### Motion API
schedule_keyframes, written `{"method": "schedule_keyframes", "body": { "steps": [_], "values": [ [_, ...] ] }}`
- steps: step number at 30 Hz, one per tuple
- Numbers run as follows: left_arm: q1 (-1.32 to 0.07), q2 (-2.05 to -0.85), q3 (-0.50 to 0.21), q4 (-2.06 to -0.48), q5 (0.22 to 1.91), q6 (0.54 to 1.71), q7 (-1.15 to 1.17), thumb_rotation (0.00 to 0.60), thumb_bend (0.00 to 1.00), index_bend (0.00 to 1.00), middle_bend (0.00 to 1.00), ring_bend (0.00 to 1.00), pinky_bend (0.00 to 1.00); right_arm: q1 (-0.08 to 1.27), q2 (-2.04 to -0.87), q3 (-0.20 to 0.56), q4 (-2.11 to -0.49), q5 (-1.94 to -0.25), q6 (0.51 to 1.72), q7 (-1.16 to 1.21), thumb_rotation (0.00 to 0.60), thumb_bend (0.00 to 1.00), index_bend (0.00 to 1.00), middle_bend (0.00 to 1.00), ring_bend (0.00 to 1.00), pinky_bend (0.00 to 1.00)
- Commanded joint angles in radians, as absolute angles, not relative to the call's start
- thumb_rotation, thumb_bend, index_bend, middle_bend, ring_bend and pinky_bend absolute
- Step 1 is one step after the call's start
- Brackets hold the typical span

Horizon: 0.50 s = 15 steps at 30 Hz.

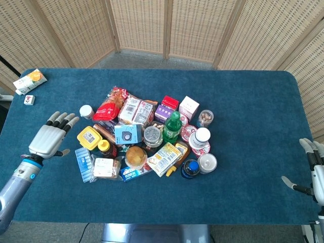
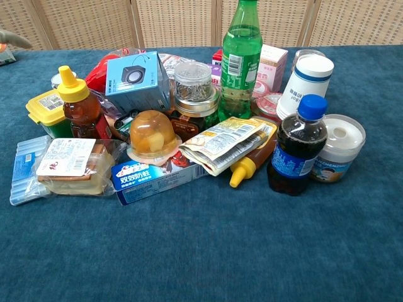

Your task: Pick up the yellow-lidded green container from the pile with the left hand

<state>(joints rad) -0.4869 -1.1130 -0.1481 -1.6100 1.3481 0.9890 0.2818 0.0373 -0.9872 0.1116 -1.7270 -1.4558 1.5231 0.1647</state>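
Note:
The green container with a yellow lid [image 1: 89,137] sits at the left edge of the pile, beside a honey bottle [image 1: 106,148]. In the chest view the container [image 2: 47,111] shows at far left, its green body partly hidden behind the honey bottle [image 2: 79,106]. My left hand [image 1: 49,138] hovers open, fingers spread, just left of the container and apart from it. Only a fingertip [image 2: 14,39] of it shows at the chest view's upper left. My right hand [image 1: 315,171] is open at the table's right edge, holding nothing.
The pile holds a green soda bottle [image 1: 172,126], a blue box [image 1: 127,134], a blue ice pack [image 1: 83,164], a wrapped sandwich [image 1: 104,167] and several jars and packets. A juice carton [image 1: 29,81] and small box [image 1: 29,99] lie far left.

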Motion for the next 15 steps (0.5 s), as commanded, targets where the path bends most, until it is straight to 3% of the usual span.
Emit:
{"method": "schedule_keyframes", "body": {
  "steps": [1, 15],
  "values": [
    [-0.521, -1.143, -0.143, -1.601, 1.308, 0.951, 0.341, 0.6, 0.22, 0.02, 0.0, 0.0, 0.0, 0.037, -0.986, 0.112, -1.727, -1.456, 1.523, 0.168, 0.6, 0.0, 0.0, 0.0, 0.0, 0.0],
    [-0.594, -1.249, -0.12, -1.562, 1.19, 0.898, 0.468, 0.6, 0.22, 0.02, 0.0, 0.0, 0.0, 0.034, -0.975, 0.117, -1.723, -1.45, 1.524, 0.204, 0.6, 0.0, 0.0, 0.0, 0.0, 0.0]
  ]
}}
